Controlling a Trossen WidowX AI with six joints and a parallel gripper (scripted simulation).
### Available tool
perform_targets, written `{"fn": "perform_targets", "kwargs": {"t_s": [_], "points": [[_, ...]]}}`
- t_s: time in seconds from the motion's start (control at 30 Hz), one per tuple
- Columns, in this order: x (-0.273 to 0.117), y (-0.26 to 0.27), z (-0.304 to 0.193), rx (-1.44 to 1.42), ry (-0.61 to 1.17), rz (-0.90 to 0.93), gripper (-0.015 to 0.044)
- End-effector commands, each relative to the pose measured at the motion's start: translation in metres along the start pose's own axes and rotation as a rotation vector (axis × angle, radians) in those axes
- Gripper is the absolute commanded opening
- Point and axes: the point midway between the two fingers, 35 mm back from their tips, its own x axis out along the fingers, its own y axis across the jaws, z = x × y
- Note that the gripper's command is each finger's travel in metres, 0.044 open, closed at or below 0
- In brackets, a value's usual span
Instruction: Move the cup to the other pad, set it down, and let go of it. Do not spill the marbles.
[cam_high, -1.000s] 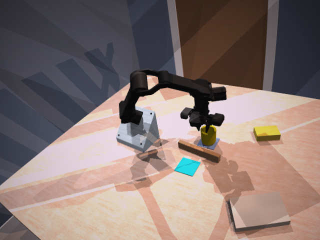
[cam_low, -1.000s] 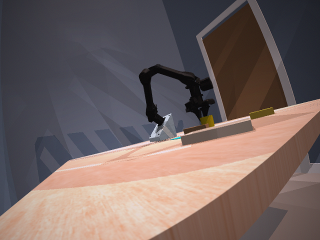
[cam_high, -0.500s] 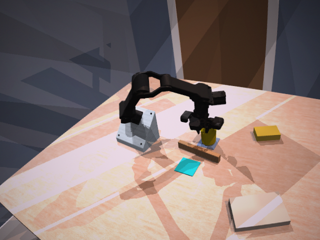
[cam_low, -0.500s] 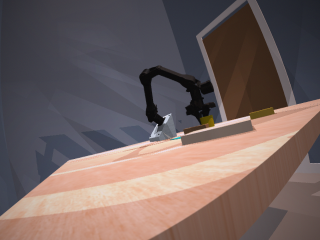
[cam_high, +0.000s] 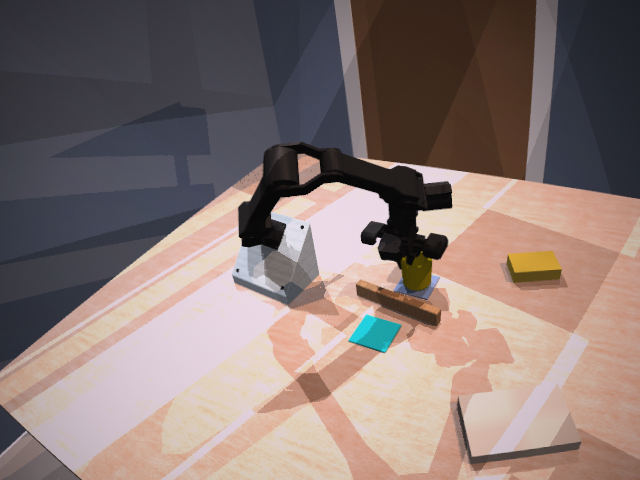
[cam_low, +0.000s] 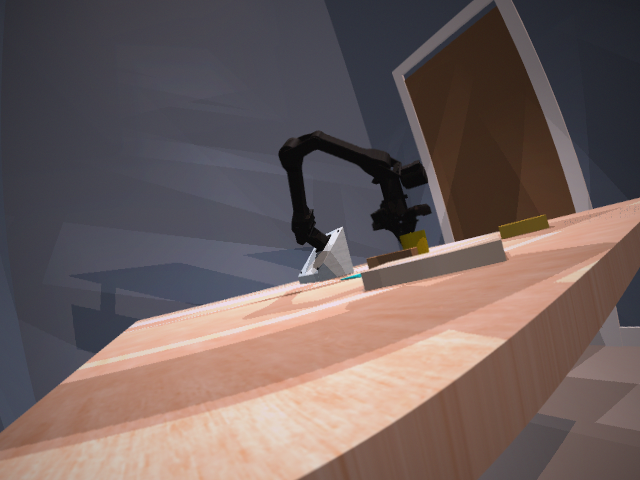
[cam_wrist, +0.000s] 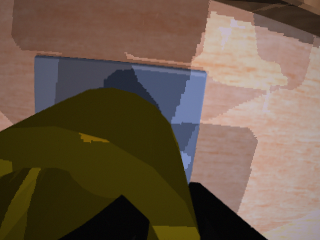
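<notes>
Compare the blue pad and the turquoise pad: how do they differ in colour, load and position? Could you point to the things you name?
The blue pad (cam_high: 432, 283) (cam_wrist: 82, 75) is a muted slate blue; the turquoise pad (cam_high: 374, 333) (cam_low: 352, 276) is bright. The blue pad bears the yellow cup (cam_high: 416, 273) (cam_low: 416, 242) (cam_wrist: 125, 112), while the turquoise pad bears nothing. They lie on opposite sides of the wooden bar (cam_high: 397, 302) (cam_low: 390, 257). Both are thin, flat and four-sided.
</notes>
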Motion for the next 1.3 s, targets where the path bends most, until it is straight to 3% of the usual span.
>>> {"fn": "perform_targets", "kwargs": {"t_s": [0.0, 0.17, 0.73, 1.27], "points": [[0.000, 0.000, 0.000, 0.001, 0.000, 0.000, 0.0040], [0.000, 0.000, 0.000, 0.001, 0.000, 0.000, 0.0000], [-0.061, -0.003, 0.000, -0.005, -0.001, 0.002, 0.0000], [-0.057, -0.003, 0.000, -0.012, -0.006, 0.004, 0.0000]]}}
